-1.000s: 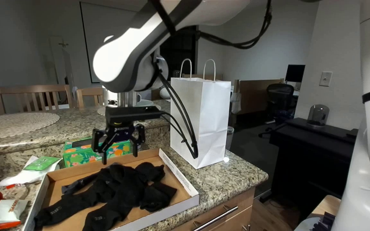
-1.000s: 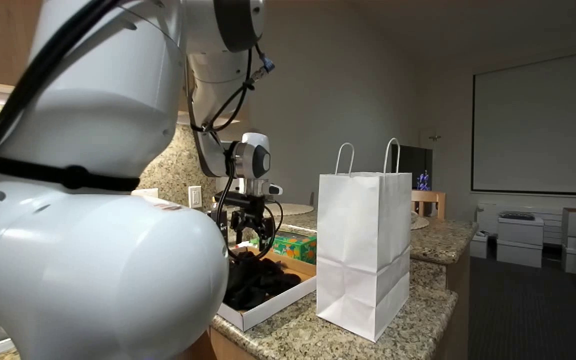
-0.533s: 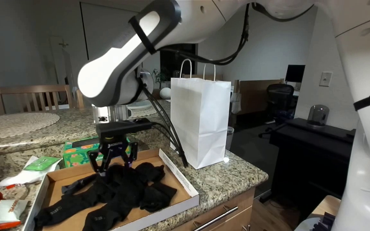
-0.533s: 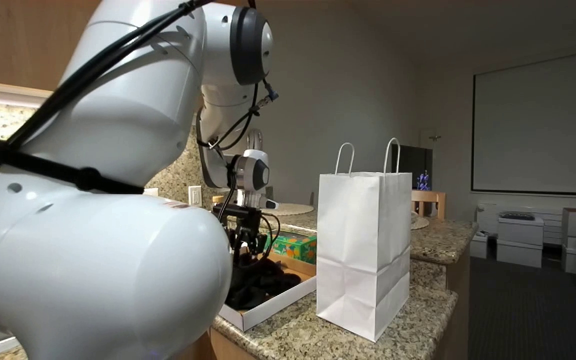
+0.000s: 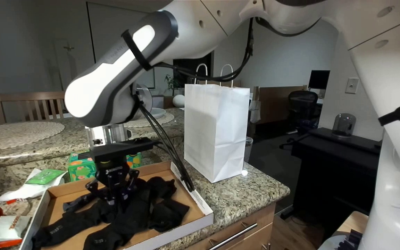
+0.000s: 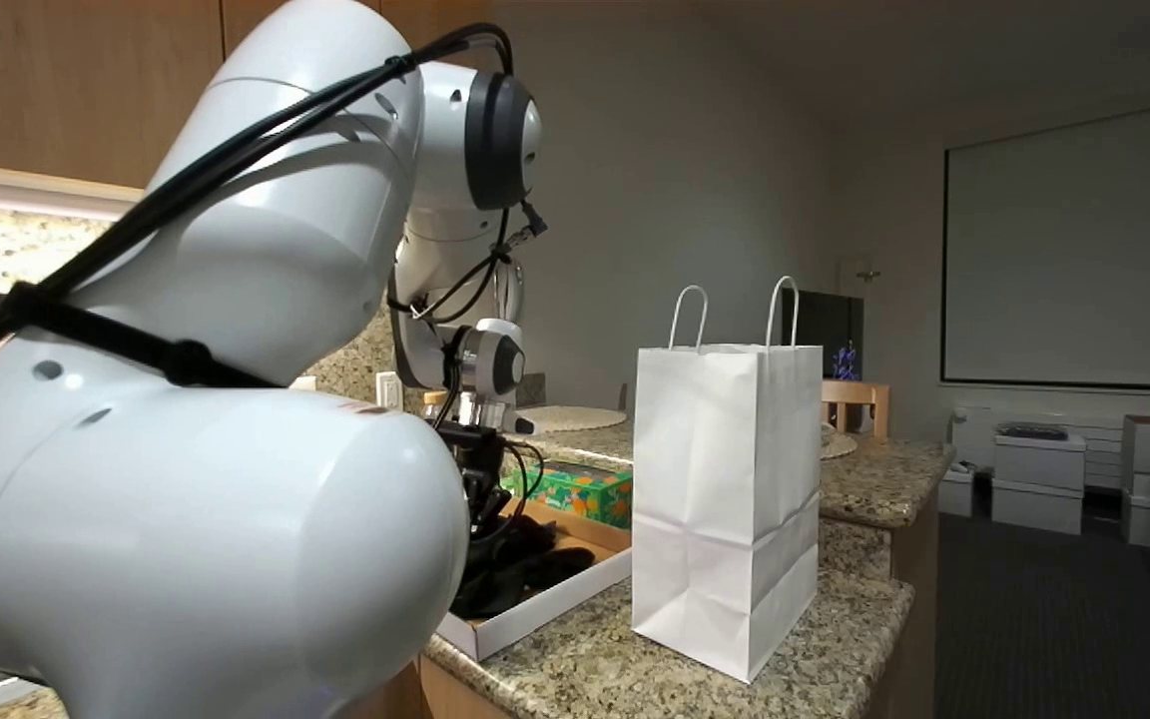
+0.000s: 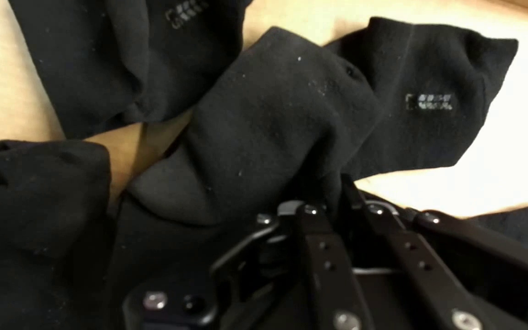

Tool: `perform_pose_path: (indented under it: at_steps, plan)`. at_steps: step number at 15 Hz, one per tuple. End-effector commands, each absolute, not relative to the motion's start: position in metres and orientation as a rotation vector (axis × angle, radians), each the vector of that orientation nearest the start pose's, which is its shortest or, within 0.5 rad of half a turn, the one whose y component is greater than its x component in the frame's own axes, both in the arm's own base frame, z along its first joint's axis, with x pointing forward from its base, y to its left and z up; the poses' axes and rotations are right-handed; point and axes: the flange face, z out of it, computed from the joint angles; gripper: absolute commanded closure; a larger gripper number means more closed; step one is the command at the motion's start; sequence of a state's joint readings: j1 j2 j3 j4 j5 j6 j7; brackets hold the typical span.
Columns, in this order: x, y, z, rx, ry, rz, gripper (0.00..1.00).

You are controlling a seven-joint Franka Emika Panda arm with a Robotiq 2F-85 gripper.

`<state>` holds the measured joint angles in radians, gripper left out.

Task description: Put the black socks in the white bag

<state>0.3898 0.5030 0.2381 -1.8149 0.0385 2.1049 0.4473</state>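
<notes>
The gripper [image 5: 118,200] was low inside the cardboard tray [image 5: 186,229], its jaws almost together around a fold of the black socks [image 5: 135,213]. The rest lay tangled across the tray's floor. In both exterior views the white bag [image 5: 231,132] stood upright just beside the tray, and a green patterned box [image 5: 82,171] sat beyond the tray's back edge.
</notes>
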Motion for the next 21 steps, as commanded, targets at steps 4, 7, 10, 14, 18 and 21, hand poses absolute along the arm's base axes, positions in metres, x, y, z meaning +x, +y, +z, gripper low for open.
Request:
perform_pose_path:
  at_steps: [4,7,10,14,18,21]
  plan:
    - [0.509,0.348,0.272,-3.027,-0.095,0.414,0.90]
    - [0.504,0.343,0.312,-3.029,-0.122,0.327,0.89]
    - [0.496,0.346,0.373,-3.048,-0.219,0.210,0.89]
    - [0.484,0.334,0.469,-3.082,-0.324,0.092,0.90]
    - [0.473,0.298,0.574,-3.131,-0.444,0.013,0.90]
    - [0.467,0.259,0.650,-3.165,-0.502,-0.077,0.90]
